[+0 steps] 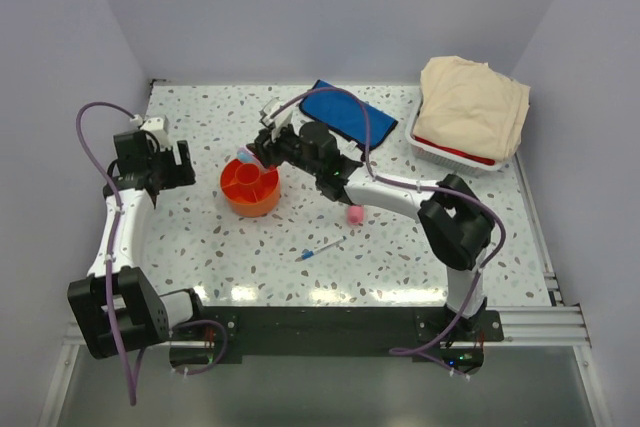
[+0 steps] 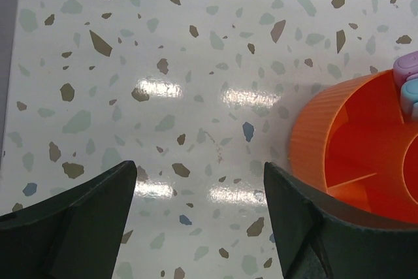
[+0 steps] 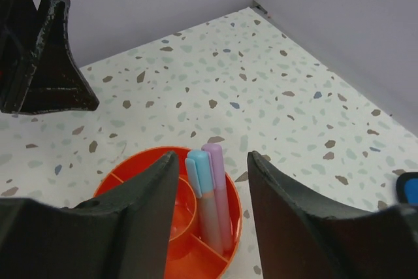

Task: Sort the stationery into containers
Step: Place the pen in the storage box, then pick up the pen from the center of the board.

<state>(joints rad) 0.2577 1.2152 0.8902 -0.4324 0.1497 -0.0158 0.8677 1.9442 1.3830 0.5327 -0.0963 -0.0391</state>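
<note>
The round orange tub (image 1: 250,188) stands left of centre. In one outer compartment a blue-capped marker (image 3: 198,178) and a lilac marker (image 3: 218,181) stand upright side by side. My right gripper (image 3: 213,155) hangs just above them, open, one finger on each side with a gap to both markers. To the left of the tub (image 2: 339,142) is my left gripper (image 2: 199,168), open over bare table with nothing between its fingers. A pink tube (image 1: 354,214) and a thin pen (image 1: 318,250) lie on the table in front of the right arm. The blue pouch (image 1: 336,113) lies flat at the back.
A white basket holding beige cloth (image 1: 472,105) and something red stands at the back right. The left gripper's fingers (image 3: 49,63) show at the upper left of the right wrist view. Walls enclose the table's back and sides.
</note>
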